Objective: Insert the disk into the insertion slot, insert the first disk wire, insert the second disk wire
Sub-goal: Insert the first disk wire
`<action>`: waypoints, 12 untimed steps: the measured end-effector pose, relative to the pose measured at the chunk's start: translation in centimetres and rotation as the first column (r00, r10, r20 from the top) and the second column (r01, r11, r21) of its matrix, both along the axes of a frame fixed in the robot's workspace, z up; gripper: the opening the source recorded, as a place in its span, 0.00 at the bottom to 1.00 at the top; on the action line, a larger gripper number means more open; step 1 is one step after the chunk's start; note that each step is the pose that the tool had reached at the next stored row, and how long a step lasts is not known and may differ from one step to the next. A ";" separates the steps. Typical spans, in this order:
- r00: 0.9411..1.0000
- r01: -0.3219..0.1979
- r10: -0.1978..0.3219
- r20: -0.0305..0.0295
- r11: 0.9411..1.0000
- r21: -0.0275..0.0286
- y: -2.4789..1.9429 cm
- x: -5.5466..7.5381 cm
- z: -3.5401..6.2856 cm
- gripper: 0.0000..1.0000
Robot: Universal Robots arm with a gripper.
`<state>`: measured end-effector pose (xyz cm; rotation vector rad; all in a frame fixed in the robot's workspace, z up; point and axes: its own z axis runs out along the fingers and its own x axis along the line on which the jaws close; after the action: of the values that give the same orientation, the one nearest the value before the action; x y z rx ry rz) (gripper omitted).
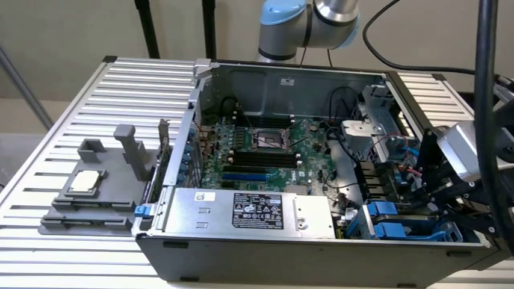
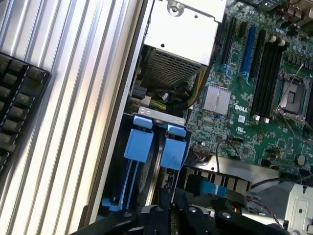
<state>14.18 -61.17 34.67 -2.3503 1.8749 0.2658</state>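
Here we are over the open dark grey computer tower case [image 1: 321, 256], lying on its side on the ribbed aluminium bench [image 1: 72, 253]. The black two-fingered pincer [image 1: 424, 194] is down inside the case at the exterior view's right. In the wrist view the pincer's [image 2: 168, 195] fingers are nearly closed, slightly apart, and I can't tell whether anything thin is pinched between them. Just beyond the tips sits the rectangular blue-grey plastic drive cage [image 1: 395, 227], in the case's near corner at the exterior view's lower right. Two bright blue plastic clips [image 2: 138, 143] stand side by side at its mouth, with pale blue rails running down into it. Whether the silver-grey hard drive itself is seated behind those clips, I can't tell; its labelled face is hidden. Beside the cage, towards the exterior view's left, lies the silver metal box with a black label [image 1: 255, 211], and behind it the green motherboard [image 1: 269, 147] with its black memory slots and open processor socket. A small blue flat connector [image 2: 213, 188] lies near the fingers, close to the cage. Out on the bench, at the exterior view's left, a grey plastic fixture [image 1: 96, 201] carries a square silver chip [image 1: 84, 180], and the wrist view catches a black keyboard [image 2: 14, 103] on the slats.
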 end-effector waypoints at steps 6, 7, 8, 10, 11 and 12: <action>1.000 0.031 -0.031 0.002 0.999 -0.031 0.00 -0.4 0.00 0.16; 0.999 0.043 -0.043 0.002 0.999 -0.033 0.00 -0.4 -0.01 0.16; 0.998 0.055 -0.055 0.002 0.998 -0.035 0.00 -0.4 -0.01 0.16; 0.997 0.081 -0.081 0.002 0.996 -0.038 -0.01 -0.4 0.00 0.16; 0.996 0.090 -0.090 0.002 0.995 -0.039 0.00 -0.4 0.01 0.16; 0.995 0.099 -0.099 0.002 0.994 -0.040 0.00 -0.4 0.00 0.16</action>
<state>13.83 -61.17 34.68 -2.2723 2.0078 0.2199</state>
